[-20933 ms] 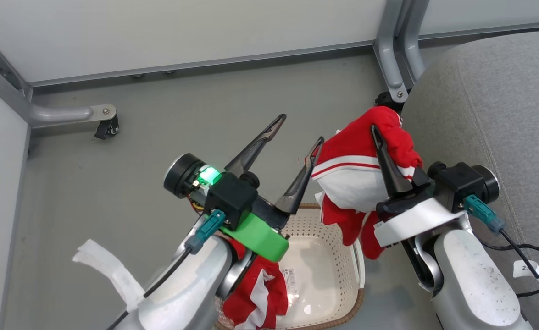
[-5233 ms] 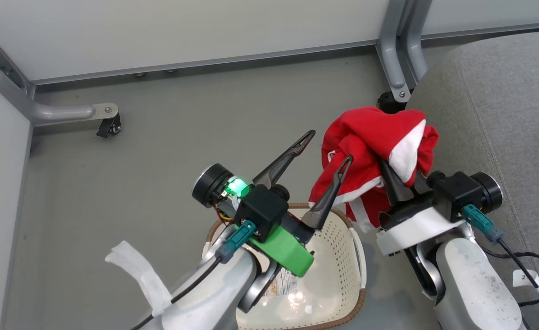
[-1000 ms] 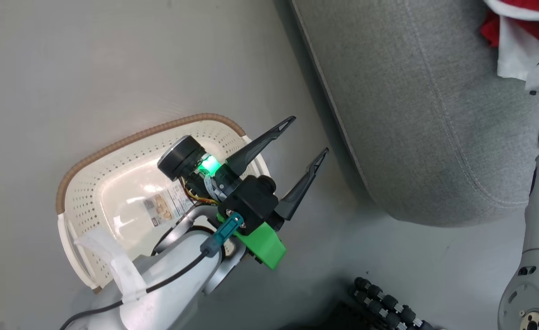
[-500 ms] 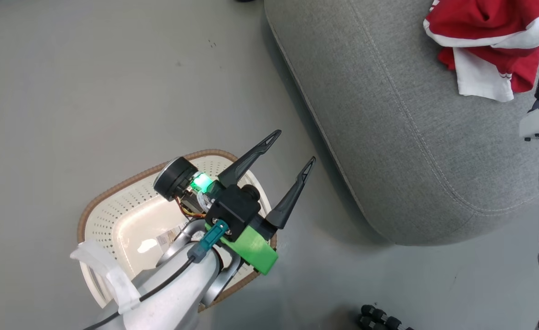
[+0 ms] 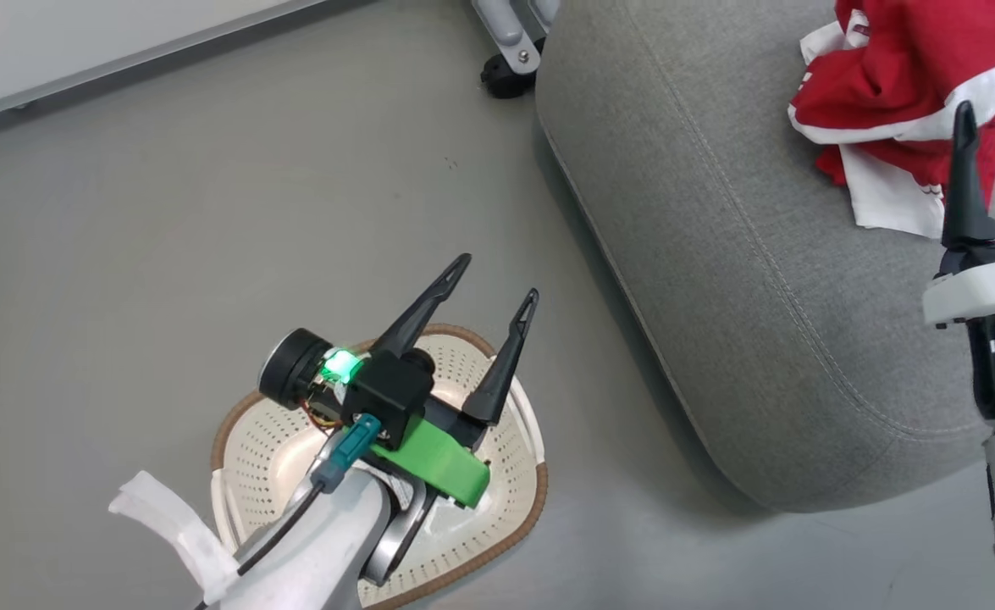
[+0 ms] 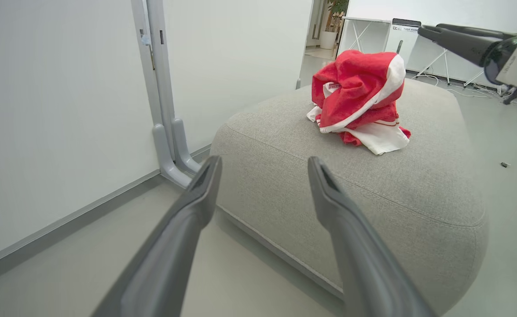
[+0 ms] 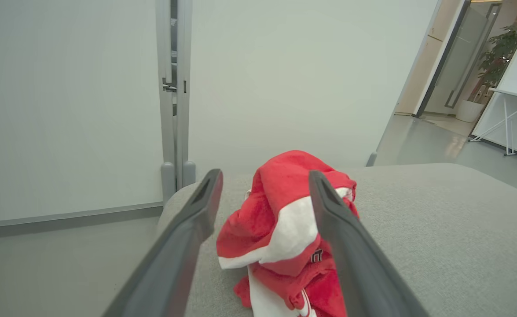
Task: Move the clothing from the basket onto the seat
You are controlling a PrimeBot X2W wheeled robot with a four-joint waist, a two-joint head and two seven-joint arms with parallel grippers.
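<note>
The clothing [image 5: 891, 85] lies as one crumpled heap on the top of the seat [image 5: 717, 280], toward that cushion's far end in the left wrist view. The heap is bright red with white panels, and a white flap hangs out at its lower edge and rests on the grey fabric. Some small lettering shows on it, but it is too small to read.

The basket [image 5: 253, 457] stands on the grey floor [image 5: 167, 212], near the rounded corner of the seat but apart from it. The left arm covers a large part of its inside.

The left gripper [image 5: 498, 276] hangs above the basket with its two fingers wide apart and nothing between them. They point toward the side of the seat.

The right gripper [image 7: 265, 176] is over the seat, close to the heap. Its fingers are also spread wide and hold nothing. In the right wrist view the red heap appears between them, further ahead, and in the left wrist view the same gripper stands higher than the heap and clear of it.

Behind the seat a pale wall panel [image 6: 64, 88] rises, with a grey metal post [image 6: 166, 132] whose foot rests on the floor.
</note>
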